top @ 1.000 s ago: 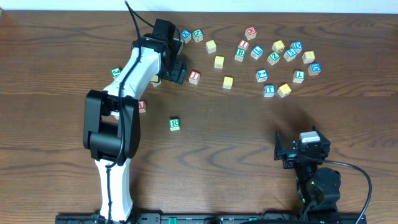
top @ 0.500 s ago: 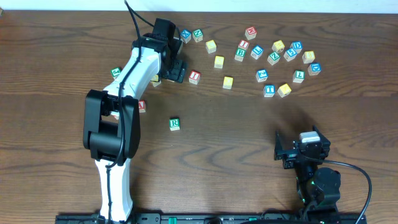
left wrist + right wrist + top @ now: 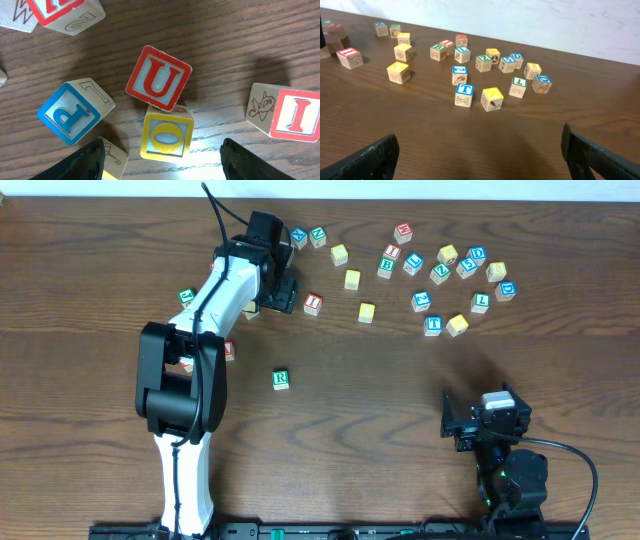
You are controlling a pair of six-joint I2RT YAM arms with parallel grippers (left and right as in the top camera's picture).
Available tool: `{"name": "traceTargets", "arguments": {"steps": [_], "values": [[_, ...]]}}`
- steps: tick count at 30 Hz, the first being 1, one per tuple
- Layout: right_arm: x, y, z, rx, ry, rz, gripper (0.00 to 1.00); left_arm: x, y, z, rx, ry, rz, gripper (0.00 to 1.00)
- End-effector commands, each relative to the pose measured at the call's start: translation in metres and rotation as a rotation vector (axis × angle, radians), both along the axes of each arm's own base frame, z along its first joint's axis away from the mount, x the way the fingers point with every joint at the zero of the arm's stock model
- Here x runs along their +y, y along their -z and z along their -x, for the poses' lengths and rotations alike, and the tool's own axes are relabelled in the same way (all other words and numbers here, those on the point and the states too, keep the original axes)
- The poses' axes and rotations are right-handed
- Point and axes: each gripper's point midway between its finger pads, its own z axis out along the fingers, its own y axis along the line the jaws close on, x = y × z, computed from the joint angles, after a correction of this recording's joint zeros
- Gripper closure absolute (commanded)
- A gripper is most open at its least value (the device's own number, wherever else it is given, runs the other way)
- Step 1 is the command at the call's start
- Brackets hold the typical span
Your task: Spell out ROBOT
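Straddling left gripper: jaws wide apart either side of the yellow O cube, clear of it, near the table's far edge.
Right gripper: spread wide, empty.
R cube: alone, mid-table.
B cube, T cube: far-right cluster.

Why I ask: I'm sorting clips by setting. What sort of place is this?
Probably a robotics lab workbench, not a home: a left arm and right arm mounted at a wooden table strewn with letter cubes, with a plain white wall behind.

left tool | beside I cube | jaws unclear, perhaps open
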Motion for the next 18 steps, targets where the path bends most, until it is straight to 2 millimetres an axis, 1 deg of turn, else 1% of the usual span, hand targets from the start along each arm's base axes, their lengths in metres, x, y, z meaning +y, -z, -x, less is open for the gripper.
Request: {"name": "traceTargets", "arguments": {"steps": [1, 8, 11, 18], "values": [[-0.0006, 0.0011, 0.0002, 0.003, -0.001, 0.010, 0.01, -0.0026, 0.0061, -0.0014, 0.009, 0.000, 0.005, 0.27], [-0.0006, 0.0011, 0.0002, 0.003, -0.001, 0.011, 0.01, -0.0025, 0.0088, -0.0010, 0.014, 0.000, 0.004, 0.27], [-0.0006, 0.0011, 0.0002, 0.003, -0.001, 0.010, 0.01, -0.0025, 0.0091, -0.0011, 0.015, 0.000, 0.004, 0.32], [-0.0006, 0.0011, 0.0002, 0.003, -0.001, 0.011, 0.01, -0.0031, 0.0086, -0.0032, 0.006, 0.000, 0.006, 0.32]]}}
